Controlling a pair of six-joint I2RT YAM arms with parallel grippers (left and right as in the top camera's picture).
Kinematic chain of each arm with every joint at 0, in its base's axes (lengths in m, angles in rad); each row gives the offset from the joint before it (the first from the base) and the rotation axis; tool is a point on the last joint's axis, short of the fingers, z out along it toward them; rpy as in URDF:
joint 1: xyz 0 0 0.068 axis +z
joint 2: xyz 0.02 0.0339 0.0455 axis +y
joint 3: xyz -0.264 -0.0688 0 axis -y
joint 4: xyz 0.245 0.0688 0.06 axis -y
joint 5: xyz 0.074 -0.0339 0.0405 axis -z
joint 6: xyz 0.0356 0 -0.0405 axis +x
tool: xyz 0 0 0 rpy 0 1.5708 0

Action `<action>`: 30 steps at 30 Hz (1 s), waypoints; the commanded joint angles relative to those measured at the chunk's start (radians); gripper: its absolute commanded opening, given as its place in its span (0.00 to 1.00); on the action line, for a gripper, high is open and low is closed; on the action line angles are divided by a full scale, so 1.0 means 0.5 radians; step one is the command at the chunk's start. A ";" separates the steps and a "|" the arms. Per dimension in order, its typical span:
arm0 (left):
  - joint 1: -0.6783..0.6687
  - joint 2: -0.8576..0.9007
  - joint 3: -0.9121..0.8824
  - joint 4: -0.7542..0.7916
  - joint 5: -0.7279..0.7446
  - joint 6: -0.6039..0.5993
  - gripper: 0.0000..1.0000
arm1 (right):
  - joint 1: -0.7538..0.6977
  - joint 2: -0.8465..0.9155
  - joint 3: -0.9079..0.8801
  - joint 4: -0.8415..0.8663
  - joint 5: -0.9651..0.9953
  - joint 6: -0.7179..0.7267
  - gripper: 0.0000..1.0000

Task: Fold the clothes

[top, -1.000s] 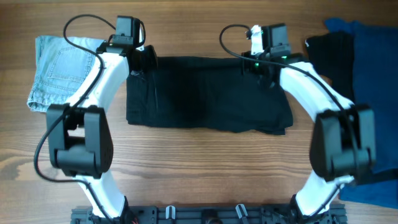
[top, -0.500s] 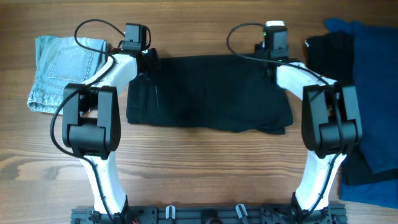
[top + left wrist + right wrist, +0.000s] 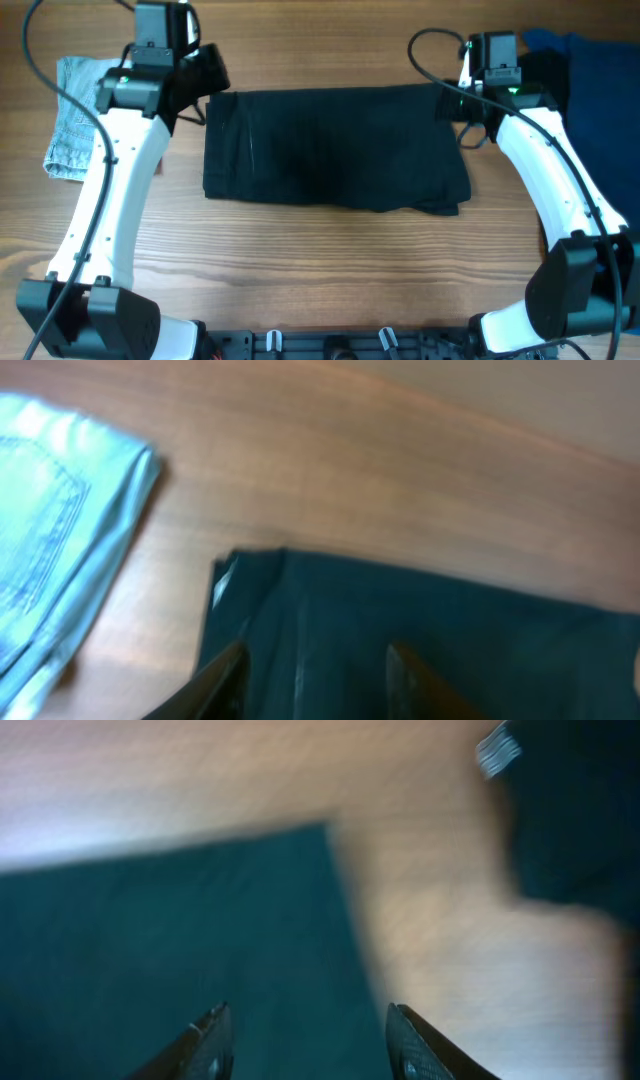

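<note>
Both jaws apart, empty: left gripper (image 3: 312, 652) and right gripper (image 3: 305, 1018) above the clothes (image 3: 335, 145), blurred, fingers (image 3: 215, 685) partly cropped.

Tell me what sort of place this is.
Probably a robotics lab bench: a left arm and a right arm rise from a mounting rail at the edge of a wooden table, with a black garment laid flat and a denim piece and blue cloth set aside.

Clothes (image 3: 150, 920) blurred in right wrist view; denim piece (image 3: 50, 540) cropped left.
</note>
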 commanded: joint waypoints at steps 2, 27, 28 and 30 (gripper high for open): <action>0.206 0.182 -0.027 -0.311 0.179 0.250 0.73 | 0.008 0.047 -0.024 -0.141 -0.440 0.036 0.52; 0.348 1.030 -0.083 -0.353 0.568 0.526 0.72 | 0.649 0.412 -0.025 0.478 -0.941 0.404 0.08; 0.348 1.030 -0.110 -0.325 0.568 0.523 0.71 | 0.665 0.466 -0.025 0.509 -0.941 0.465 0.08; 0.348 1.030 -0.156 -0.285 0.568 0.518 0.71 | 0.687 0.547 -0.025 0.545 -0.996 0.533 0.07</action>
